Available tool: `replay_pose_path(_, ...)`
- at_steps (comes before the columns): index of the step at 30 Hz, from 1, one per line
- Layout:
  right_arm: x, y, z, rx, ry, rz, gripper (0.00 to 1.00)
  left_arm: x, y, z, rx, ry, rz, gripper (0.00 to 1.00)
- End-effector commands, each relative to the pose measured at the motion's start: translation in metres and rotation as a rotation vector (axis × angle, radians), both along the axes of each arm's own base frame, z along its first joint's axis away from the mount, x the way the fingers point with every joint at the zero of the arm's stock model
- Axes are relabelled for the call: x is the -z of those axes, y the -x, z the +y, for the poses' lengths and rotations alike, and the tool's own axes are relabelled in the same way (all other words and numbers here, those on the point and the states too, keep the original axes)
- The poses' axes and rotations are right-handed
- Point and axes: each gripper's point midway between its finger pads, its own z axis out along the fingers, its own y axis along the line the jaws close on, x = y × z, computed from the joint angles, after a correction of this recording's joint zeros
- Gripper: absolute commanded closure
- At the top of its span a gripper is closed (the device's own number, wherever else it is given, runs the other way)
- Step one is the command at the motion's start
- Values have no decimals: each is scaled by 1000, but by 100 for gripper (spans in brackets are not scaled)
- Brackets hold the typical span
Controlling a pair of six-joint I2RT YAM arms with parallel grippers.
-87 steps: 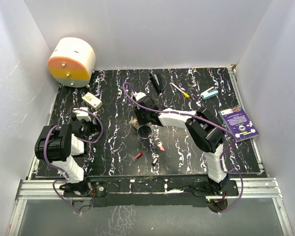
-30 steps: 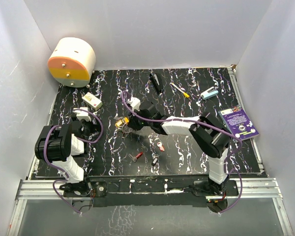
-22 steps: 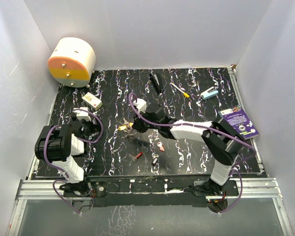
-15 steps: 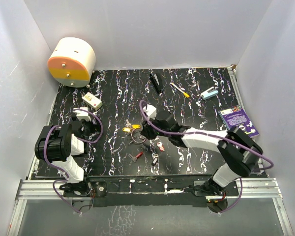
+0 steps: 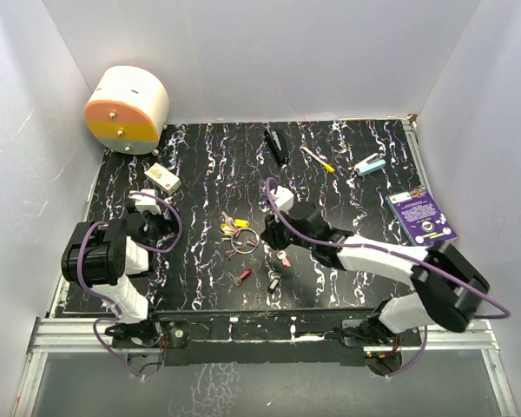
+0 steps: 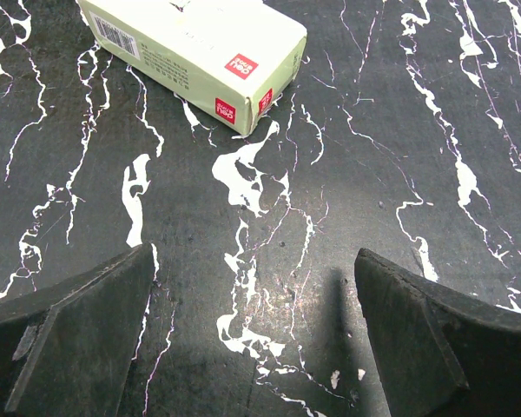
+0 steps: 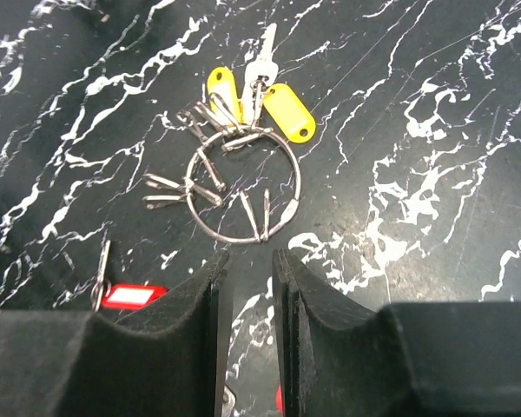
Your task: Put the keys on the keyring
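Our right gripper has drawn back from the keyring, part open and empty; the ring lies mid-desk, yellow-tagged keys on it. The red-tagged key remains loose nearby; our left gripper gapes empty.

Premises: a robotics laboratory test cell. Evidence: plain white panel walls enclose three sides of a black, white-veined tabletop. Two robot arms, the left arm and the right arm, are bolted to aluminium extrusion rails at the near edge. Purple cables run exposed along both arms.
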Motion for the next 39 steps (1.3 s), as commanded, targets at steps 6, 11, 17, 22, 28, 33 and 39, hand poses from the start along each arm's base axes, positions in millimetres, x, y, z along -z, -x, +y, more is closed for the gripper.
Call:
replay_pose_path(6,16,-33,49,-3,126,77,70,-12,-7,-2,17,-9,-41,3)
replay_pose_path(11,25,-36,61,-29,177,75,69,-12,-7,-2,17,-9,-42,3)
replay_pose_path(17,39,-34,68,-70,232,95,70,-12,-7,-2,18,-9,-42,3)
replay_pose_path(22,51,-33,69,-88,260,106,73,-12,-7,-2,18,-9,-42,3)
replay_pose_path(28,59,-31,68,-96,279,121,74,-12,-7,-2,17,-9,-43,3)
replay_pose_path(33,64,-30,66,-100,291,131,78,-12,-7,-2,17,-9,-42,3)
replay_pose_path(39,59,-35,58,-51,306,108,92,-12,-7,-2,18,-9,-43,3)
